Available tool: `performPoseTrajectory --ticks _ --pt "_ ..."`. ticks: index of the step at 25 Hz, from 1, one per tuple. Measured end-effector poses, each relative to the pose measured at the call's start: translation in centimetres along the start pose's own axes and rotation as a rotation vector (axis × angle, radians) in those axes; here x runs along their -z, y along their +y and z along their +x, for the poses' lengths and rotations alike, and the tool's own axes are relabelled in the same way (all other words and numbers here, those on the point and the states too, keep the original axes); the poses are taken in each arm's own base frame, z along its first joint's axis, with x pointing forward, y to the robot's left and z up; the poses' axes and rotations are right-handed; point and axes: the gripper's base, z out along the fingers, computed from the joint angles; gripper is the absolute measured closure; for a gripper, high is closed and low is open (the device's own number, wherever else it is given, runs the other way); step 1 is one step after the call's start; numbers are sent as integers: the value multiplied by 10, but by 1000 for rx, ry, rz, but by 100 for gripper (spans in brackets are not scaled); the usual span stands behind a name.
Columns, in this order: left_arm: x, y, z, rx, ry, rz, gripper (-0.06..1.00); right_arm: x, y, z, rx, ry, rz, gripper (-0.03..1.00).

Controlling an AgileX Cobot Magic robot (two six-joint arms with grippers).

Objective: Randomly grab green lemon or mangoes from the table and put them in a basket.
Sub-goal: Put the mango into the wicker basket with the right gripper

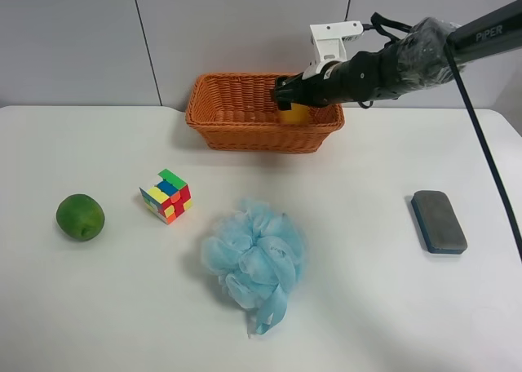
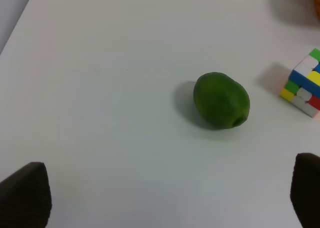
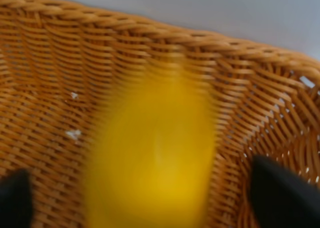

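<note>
The orange-yellow mango (image 1: 294, 113) is inside the wicker basket (image 1: 236, 131) at the table's far side. My right gripper (image 1: 284, 93) hangs over the basket just above the mango. In the right wrist view the mango (image 3: 152, 158) is a yellow blur against the basket weave (image 3: 50, 88). My right gripper (image 3: 150, 198) is open, with both fingertips (image 3: 282, 195) well clear of the fruit. The green lemon (image 1: 80, 217) lies on the white table (image 1: 367, 307) at the exterior high view's left. My left gripper (image 2: 170, 193) is open and empty, short of the green lemon (image 2: 221, 100).
A colourful cube (image 1: 166, 196) stands to the right of the green lemon and shows in the left wrist view (image 2: 303, 83). A blue mesh bath sponge (image 1: 254, 258) lies mid-table. A dark grey eraser block (image 1: 439, 220) lies at the right.
</note>
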Motion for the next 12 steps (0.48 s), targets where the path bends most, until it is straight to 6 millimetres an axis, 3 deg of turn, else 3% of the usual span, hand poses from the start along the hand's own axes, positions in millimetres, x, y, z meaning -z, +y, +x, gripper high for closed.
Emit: performPoseTrajectory --ticks 7,12 --pt "0 0 0 0 0 0 0 7 1 -6 7 9 -5 -2" --pt "0 0 0 0 0 0 0 45 5 -38 63 47 -23 -2"
